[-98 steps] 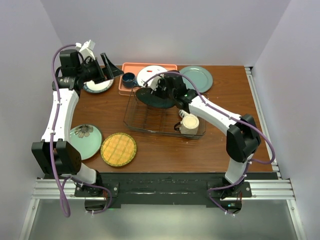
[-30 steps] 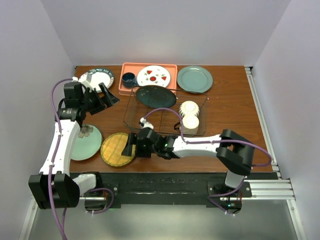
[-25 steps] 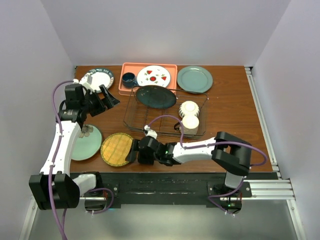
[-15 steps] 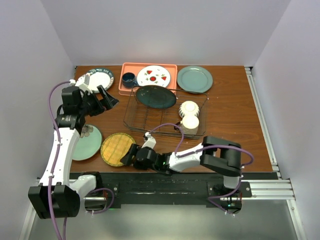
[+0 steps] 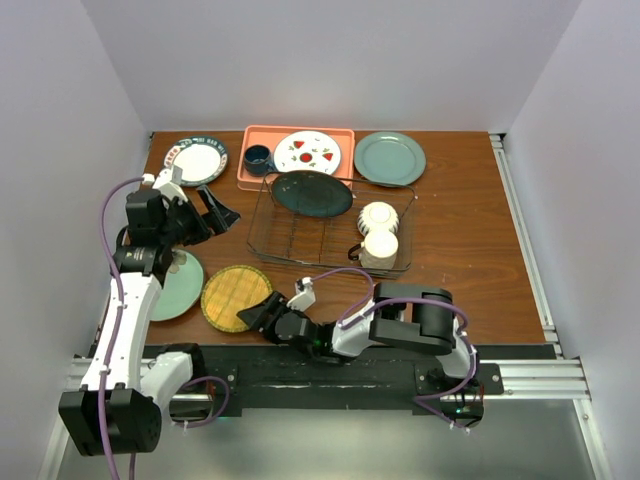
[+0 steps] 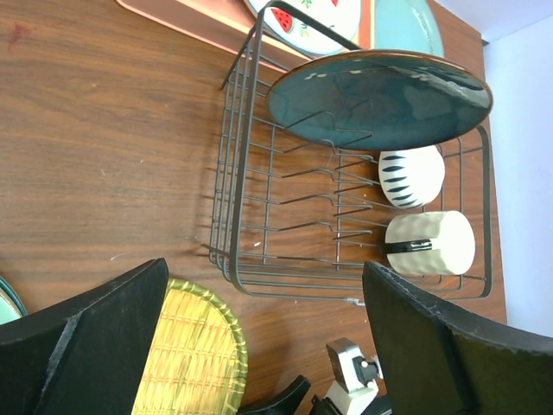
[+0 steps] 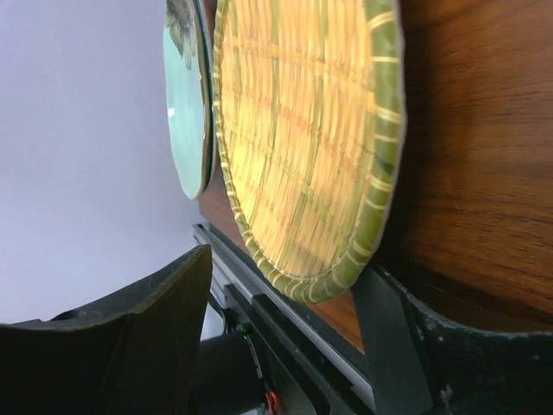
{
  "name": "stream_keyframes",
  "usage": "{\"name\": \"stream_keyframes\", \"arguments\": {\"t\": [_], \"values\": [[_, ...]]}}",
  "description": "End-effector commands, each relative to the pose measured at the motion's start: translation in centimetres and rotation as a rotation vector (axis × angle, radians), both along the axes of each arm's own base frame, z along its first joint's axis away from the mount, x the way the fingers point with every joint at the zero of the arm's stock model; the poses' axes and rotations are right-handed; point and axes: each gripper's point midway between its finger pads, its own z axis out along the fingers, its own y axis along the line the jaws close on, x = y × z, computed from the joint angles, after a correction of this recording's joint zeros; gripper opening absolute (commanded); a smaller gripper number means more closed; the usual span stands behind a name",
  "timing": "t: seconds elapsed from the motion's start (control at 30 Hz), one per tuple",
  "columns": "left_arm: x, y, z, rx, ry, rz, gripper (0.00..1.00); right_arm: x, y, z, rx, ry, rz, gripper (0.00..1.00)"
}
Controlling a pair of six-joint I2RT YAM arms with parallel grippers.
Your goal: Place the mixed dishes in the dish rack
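Yellow woven plate (image 5: 237, 297), seen from above, lies flat on the bench (image 5: 460, 210), outside the dish rack (image 5: 300, 245), off its near-left corner. Left wrist view: left fingers (image 6: 95, 337) spread wide, holding nothing. Right wrist view: right fingers (image 7: 130, 337) spread, straddling the plate's rim.

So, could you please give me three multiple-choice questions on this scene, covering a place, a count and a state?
1. In which part of the dish rack is the dark teal plate? A) far left B) near right C) near left
2. How many small pale bowls sit in the rack? A) one B) four C) two
3. The left pincer is: A) shut tight B) open and empty C) clamped on a dish
Answers: 1 A, the top view shows it at the far left; 2 A, it stands at the right end; 3 B, its fingers are wide apart, nothing between.
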Motion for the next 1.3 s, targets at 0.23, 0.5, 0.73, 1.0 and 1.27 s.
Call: {"name": "stream_keyframes", "arguments": {"t": [0.23, 0.5, 0.73, 1.0, 1.27], "values": [[-0.3, 0.1, 1.2, 0.000, -0.050, 0.006, 1.00, 1.4, -6.5, -9.1, -0.308, 0.027, -0.194, 0.41], [-0.2, 1.0, 1.1, 0.042, -0.044, 0.038, 1.00, 1.0, -8.5, -8.5, -0.518, -0.012, -0.150, 0.00], [0.3, 1.2, 2.9, 0.035, -0.079, 0.063, 1.00, 0.7, -9.8, -5.4, -0.651, -0.093, -0.060, 0.00], [0.9, 1.4, 4.4, 0.035, -0.113, 0.075, 1.00, 0.0, -8.2, 2.0, -0.640, -0.440, 0.223, 0.00], [1.0, 1.0, 5.4, 0.029, -0.146, 0.055, 1.00, -0.7, -8.2, 9.7, -0.654, -0.679, 0.382, 0.00]]}}
